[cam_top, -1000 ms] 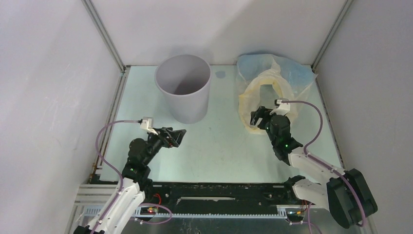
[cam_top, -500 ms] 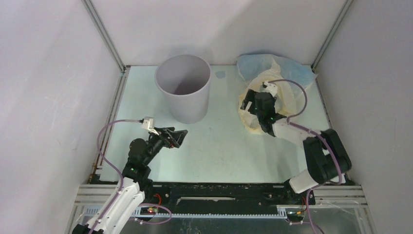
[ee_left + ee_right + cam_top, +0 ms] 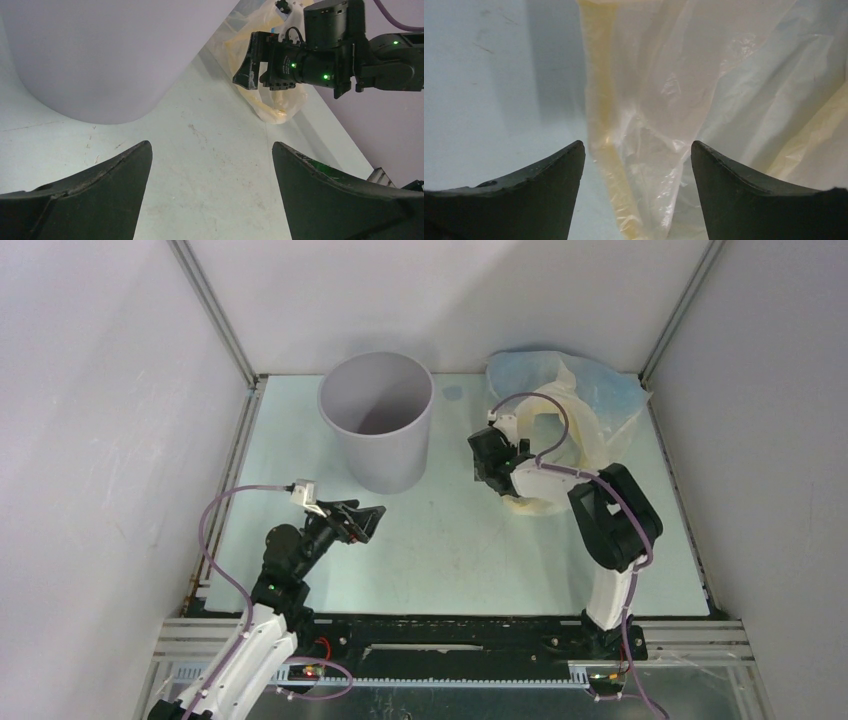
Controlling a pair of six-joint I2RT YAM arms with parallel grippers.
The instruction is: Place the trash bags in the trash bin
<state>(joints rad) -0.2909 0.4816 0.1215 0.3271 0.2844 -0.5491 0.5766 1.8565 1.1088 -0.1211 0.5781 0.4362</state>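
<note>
My left gripper (image 3: 366,521) hangs wide open and empty on the near side of the trash bin (image 3: 385,462). No bag shows inside the bin, so I judge nothing is done yet. Right of the bin the trash bags (image 3: 592,400) lie heaped, and my right gripper (image 3: 636,165) stands spread at the heap's bin-side edge, cream film between its fingers but unpinched; grabbing, carrying and dropping all remain.
</note>
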